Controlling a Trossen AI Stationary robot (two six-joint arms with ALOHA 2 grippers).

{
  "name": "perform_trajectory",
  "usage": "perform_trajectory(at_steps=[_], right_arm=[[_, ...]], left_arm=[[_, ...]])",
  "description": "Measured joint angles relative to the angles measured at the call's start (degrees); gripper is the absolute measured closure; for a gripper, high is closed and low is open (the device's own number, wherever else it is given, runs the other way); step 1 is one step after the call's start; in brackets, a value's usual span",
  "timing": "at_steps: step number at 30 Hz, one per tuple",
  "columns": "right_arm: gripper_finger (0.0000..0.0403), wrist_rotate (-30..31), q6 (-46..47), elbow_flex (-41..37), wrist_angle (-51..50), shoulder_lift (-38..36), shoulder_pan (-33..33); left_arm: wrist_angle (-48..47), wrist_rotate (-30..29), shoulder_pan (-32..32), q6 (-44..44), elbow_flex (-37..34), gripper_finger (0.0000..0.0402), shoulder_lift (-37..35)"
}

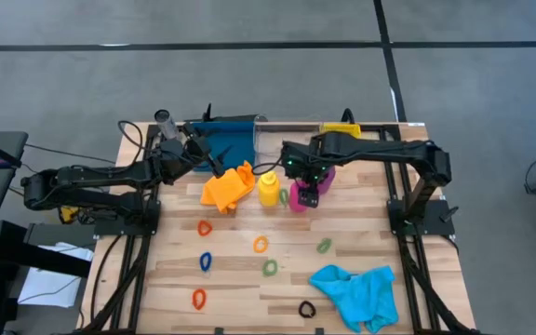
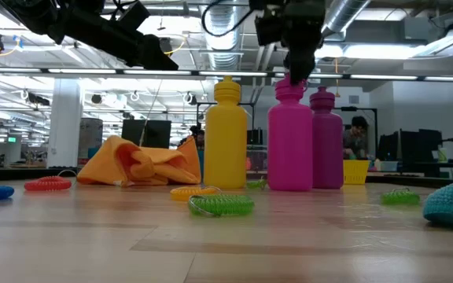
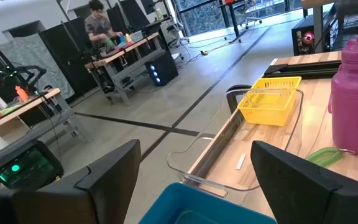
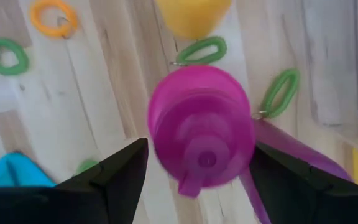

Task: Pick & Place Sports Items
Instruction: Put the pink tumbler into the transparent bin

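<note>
The magenta bottle [image 1: 298, 197] stands upright between the yellow bottle [image 1: 268, 189] and the purple bottle [image 1: 325, 176]. My right gripper [image 4: 199, 147] is open directly above it, pointing down, one finger on each side of the cap [image 2: 289, 85]. My left gripper [image 3: 194, 165] is open and empty above the blue tray [image 1: 235, 146] at the table's far side. The orange cloth [image 1: 229, 186] lies crumpled on the table next to the tray. The cyan cloth [image 1: 356, 290] lies at the near right. Several coloured rings lie flat on the table, such as a blue ring [image 1: 206, 262]. My right gripper comes at the magenta bottle's cap [image 4: 204, 158] from above with open fingers on either side of it. I cannot tell whether they touch it. The bottle stands upright on the table.
A small yellow bin [image 1: 341, 127] sits at the far edge, with a clear tray [image 3: 216, 168] between it and the blue tray. Rings lie around the bottles' feet [image 2: 220, 204]. A person sits at a desk in the room beyond [image 3: 98, 22].
</note>
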Motion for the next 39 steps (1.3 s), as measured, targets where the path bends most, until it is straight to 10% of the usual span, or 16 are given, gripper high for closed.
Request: perform_trajectory(at_steps=[39], right_arm=[[0.0187, -0.67, -0.82, -1.99, 4.06, -0.02, 0.0]], left_arm=[[-0.02, 0.02, 0.0, -0.15, 0.0, 0.0101, 0.0]])
